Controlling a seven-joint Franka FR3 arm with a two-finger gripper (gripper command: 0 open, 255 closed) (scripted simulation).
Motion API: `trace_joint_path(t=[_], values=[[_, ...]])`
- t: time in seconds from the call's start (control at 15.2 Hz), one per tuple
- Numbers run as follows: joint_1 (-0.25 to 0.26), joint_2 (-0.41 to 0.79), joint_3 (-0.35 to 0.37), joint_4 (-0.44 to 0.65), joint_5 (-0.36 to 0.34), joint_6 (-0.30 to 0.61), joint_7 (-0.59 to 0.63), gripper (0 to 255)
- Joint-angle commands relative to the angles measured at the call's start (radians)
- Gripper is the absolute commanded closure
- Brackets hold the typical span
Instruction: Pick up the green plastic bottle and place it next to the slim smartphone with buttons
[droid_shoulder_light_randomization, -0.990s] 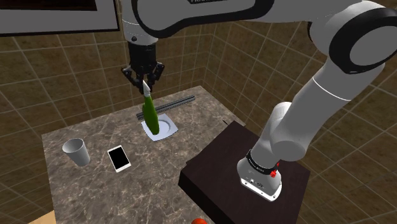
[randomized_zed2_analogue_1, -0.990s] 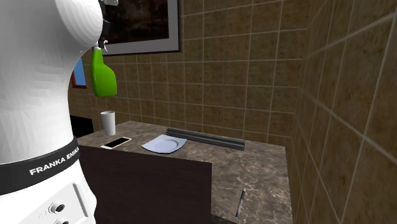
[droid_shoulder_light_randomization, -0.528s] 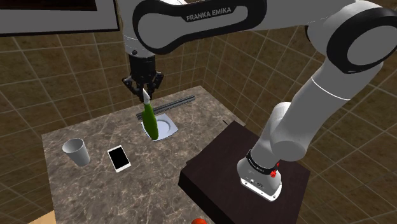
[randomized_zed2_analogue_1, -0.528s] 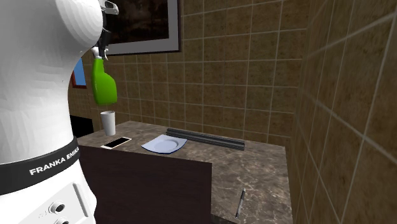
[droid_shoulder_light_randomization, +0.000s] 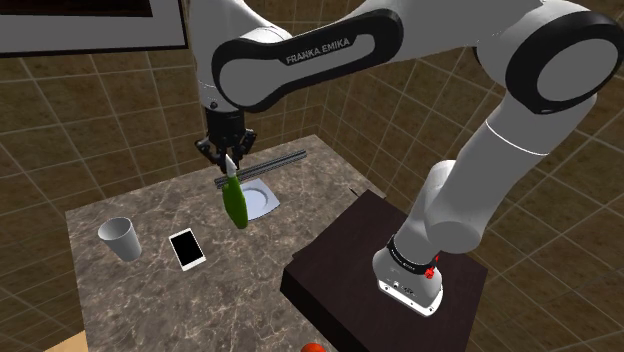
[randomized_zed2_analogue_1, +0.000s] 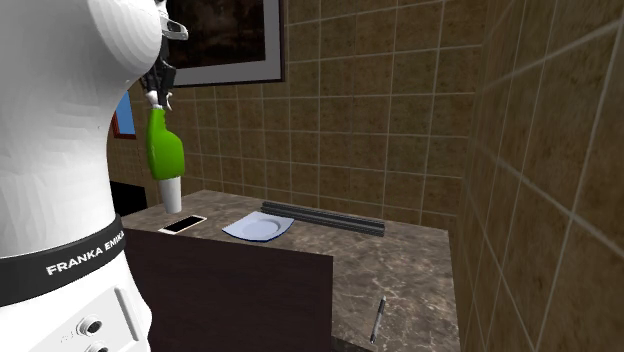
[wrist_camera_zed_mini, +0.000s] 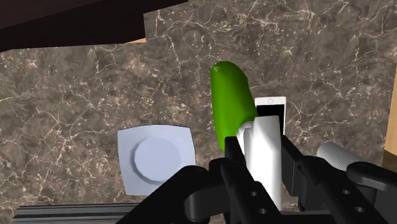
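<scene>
Marbled brown counter (droid_shoulder_light_randomization: 140, 300) takes up most of the shot, and the white arm (droid_shoulder_light_randomization: 300, 50) reaches over it from a dark stand (droid_shoulder_light_randomization: 350, 270). The square white plate (droid_shoulder_light_randomization: 264, 200) sits by a dark rail (droid_shoulder_light_randomization: 280, 160). The green bottle (droid_shoulder_light_randomization: 237, 205) is up in the air, with the 2 fingers (wrist_camera_zed_mini: 233, 159) clamped on its white top. From the wrist it hangs between plate and phone (droid_shoulder_light_randomization: 186, 248). 1 grey cup (droid_shoulder_light_randomization: 120, 238) stands near that phone.
</scene>
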Motion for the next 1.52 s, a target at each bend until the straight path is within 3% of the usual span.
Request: trace_joint_path(t=[0.0, 1.45], values=[[0.000, 0.007, 0.001, -0.019, -0.001, 0.027, 0.001, 255], [0.005, 0.160, 0.003, -0.159, -0.036, 0.316, 0.022, 255]])
